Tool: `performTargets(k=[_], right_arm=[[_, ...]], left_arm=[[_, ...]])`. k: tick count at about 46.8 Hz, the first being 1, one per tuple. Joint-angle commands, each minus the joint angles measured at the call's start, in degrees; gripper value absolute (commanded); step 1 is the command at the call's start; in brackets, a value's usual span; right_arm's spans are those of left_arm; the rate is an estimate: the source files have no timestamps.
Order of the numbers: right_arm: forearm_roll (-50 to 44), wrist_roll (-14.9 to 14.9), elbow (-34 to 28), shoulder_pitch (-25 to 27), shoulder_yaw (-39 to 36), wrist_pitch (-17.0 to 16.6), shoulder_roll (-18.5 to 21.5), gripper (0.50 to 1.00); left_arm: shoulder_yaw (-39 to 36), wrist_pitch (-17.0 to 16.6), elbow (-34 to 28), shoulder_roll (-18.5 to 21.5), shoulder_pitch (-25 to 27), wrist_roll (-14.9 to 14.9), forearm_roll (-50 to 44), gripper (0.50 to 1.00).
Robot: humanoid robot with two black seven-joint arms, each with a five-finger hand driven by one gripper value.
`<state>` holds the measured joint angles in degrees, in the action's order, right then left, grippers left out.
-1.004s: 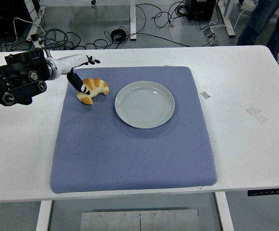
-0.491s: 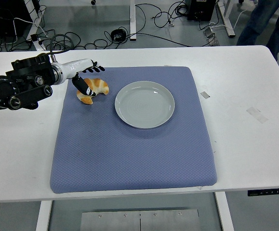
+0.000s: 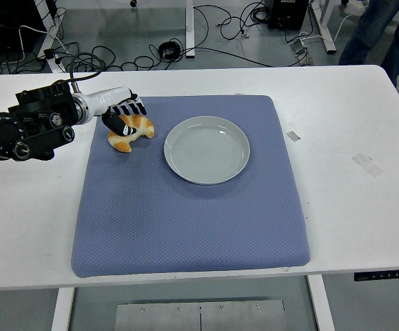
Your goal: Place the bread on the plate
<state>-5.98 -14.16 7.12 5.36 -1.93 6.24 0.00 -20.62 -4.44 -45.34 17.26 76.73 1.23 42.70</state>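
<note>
While left hand (image 3: 125,116) grips bread (image 3: 131,131), plate (image 3: 207,149) beside

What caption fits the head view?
Left hand closes on the bread beside the empty plate on a blue mat.

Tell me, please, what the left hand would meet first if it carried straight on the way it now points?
The bread. The left hand reaches rightward with its fingers already at it, possibly touching. Beyond it on that line lies the plate; height above the mat is hard to judge.

bread (image 3: 131,132) left of plate (image 3: 207,149), both on mat (image 3: 185,221)
</note>
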Motion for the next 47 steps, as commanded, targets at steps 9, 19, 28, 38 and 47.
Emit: performTargets(k=[9, 19, 28, 38, 47], right_arm=[[0.0, 0.01, 0.0, 0.0, 0.0, 0.0, 0.0, 1.0], [0.0, 0.01, 0.0, 0.0, 0.0, 0.0, 0.0, 1.0], [0.0, 0.01, 0.0, 0.0, 0.0, 0.0, 0.0, 1.0], [0.0, 0.01, 0.0, 0.0, 0.0, 0.0, 0.0, 1.0], [0.0, 0.0, 0.0, 0.0, 0.0, 0.0, 0.0, 1.0]], left_arm=[[-0.03, -1.01, -0.01, -0.04, 1.4, 0.18, 0.1, 0.5], [0.32, -0.92, -0.37, -0.04, 3.6, 0.44, -0.08, 0.5], [0.58, -0.92, -0.54, -3.46, 3.68, 0.53, -0.16, 0.5], [0.67, -0.92, -0.81, -7.15, 5.0, 0.61, -1.66, 0.5], [0.58, -0.74, -0.81, -9.96, 7.2, 0.79, -1.66, 0.5]])
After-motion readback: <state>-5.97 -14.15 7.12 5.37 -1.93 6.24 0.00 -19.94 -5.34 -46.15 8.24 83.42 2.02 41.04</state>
